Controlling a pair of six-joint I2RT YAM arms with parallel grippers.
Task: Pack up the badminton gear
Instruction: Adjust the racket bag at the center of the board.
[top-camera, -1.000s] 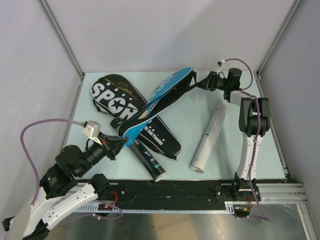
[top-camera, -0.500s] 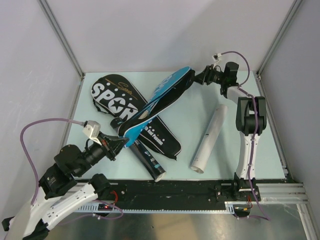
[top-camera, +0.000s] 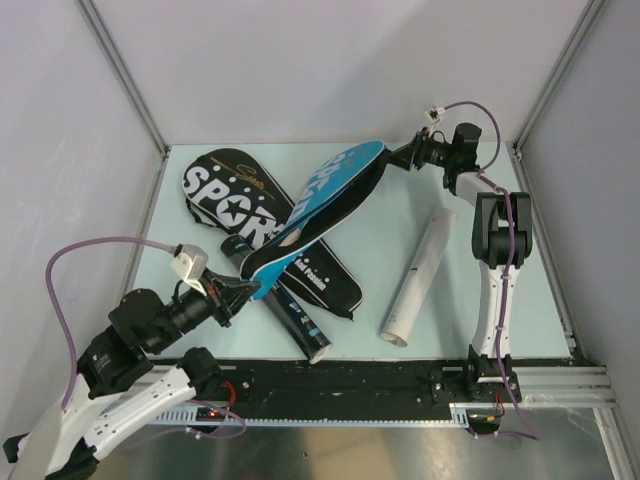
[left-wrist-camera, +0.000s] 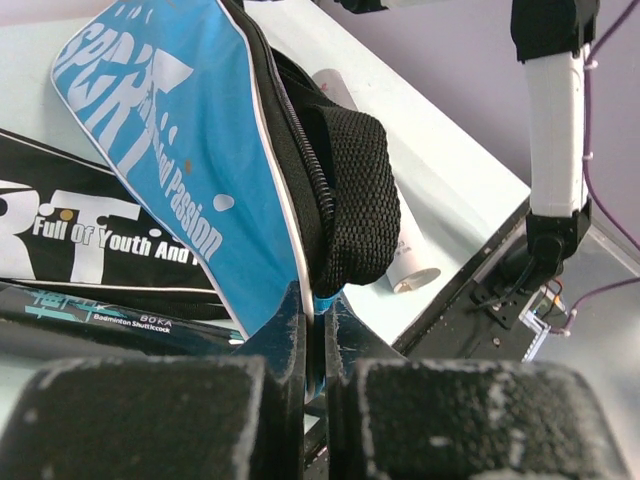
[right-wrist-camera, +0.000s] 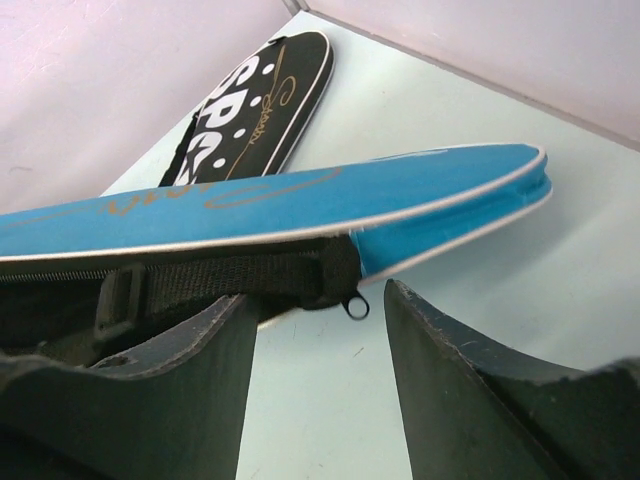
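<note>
A blue "SPORT" racket cover (top-camera: 322, 200) lies slantwise, held up over a black "SPORT" cover (top-camera: 225, 192). My left gripper (top-camera: 240, 288) is shut on the blue cover's narrow end (left-wrist-camera: 150, 150), pinching its edge between the fingers (left-wrist-camera: 285, 330). My right gripper (top-camera: 400, 159) is open at the cover's wide end. In the right wrist view the zipper pull (right-wrist-camera: 355, 306) and black strap hang between its open jaws (right-wrist-camera: 318, 295), touching neither. A black tube (top-camera: 296, 320) and a white tube (top-camera: 420, 272) lie on the table. No rackets or shuttlecock show.
Grey walls close in the pale table (top-camera: 375, 260) at left, back and right. The black rail (top-camera: 400, 385) with the arm bases runs along the near edge. The white tube's open end (left-wrist-camera: 415, 280) points at that rail.
The blue cover's wide end has rolled from edge-on to show its blue face. My right gripper has drawn slightly back and up at that end. My left gripper barely shifted.
</note>
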